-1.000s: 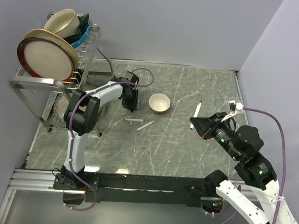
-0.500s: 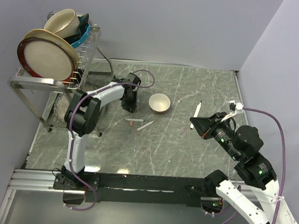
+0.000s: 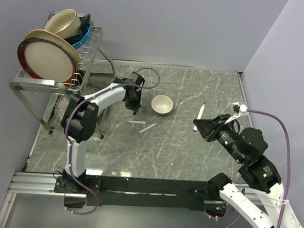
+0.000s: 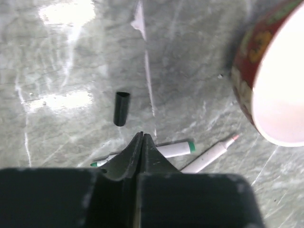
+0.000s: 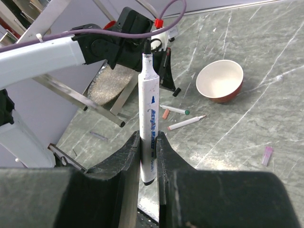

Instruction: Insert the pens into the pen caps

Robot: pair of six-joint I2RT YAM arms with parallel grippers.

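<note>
Plainly, I'm at the pickup step: my left gripper [image 4: 142,135] is pinched together on nothing, the black cap [image 4: 121,108] lying just past its tips. My right gripper [image 5: 148,142] clamps a pen [image 5: 147,109] upright. Next, I'd open the left and straddle that cap.

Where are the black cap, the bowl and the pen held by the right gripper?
black cap [image 4: 121,109]: left wrist view, middle of the tube.
bowl [image 3: 162,104]: top external view, bare inside.
held pen [image 5: 147,110]: right wrist view, printed barrel.
</note>
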